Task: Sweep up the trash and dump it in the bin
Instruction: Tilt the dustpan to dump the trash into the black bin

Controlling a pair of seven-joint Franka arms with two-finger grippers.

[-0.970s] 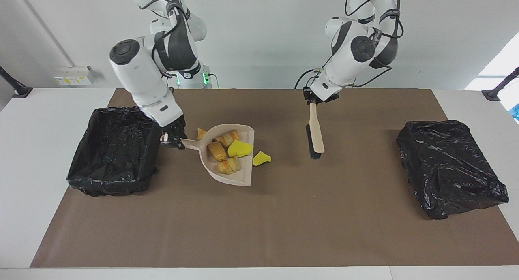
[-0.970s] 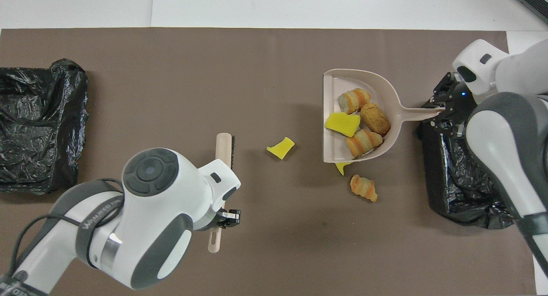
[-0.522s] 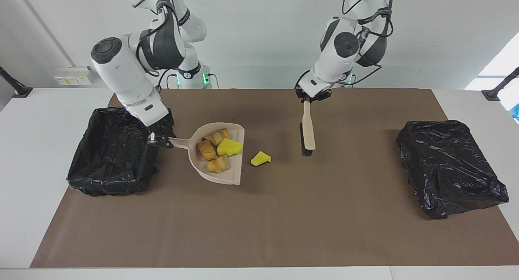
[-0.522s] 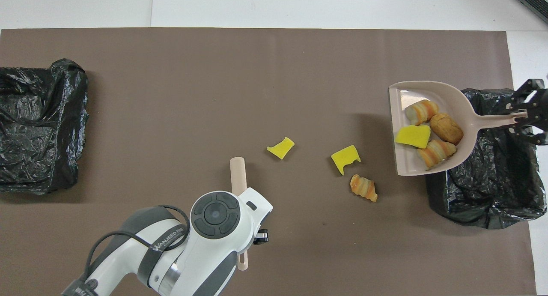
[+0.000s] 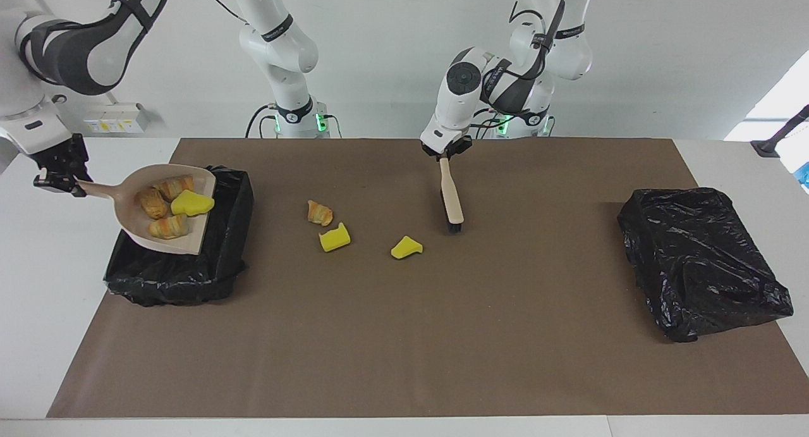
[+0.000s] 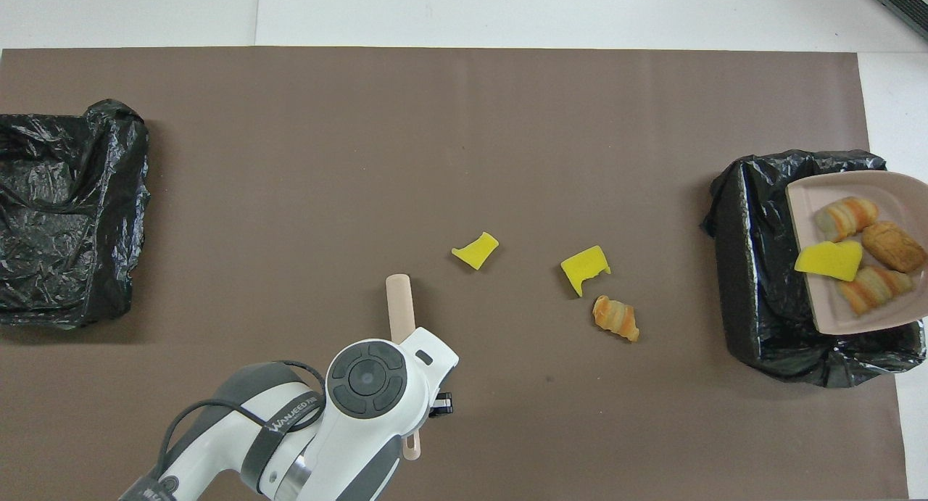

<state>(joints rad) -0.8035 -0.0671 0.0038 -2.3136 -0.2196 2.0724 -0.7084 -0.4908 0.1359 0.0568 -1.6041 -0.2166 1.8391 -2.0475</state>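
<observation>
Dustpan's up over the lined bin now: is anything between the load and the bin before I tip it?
Nothing visible. The right end effector holds the dustpan by its handle over the open bin, four trash pieces on it. Only the bin's liner shows beneath. Three pieces remain on the mat.

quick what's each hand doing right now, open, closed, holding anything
Left hand: closed on the brush handle, bristles down by the loose scraps.
Right hand: closed on the dustpan handle, loaded pan held over the bin.

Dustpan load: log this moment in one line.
right gripper: holds dustpan over bin | pan: four pieces | mat: three pieces | left gripper: holds brush
</observation>
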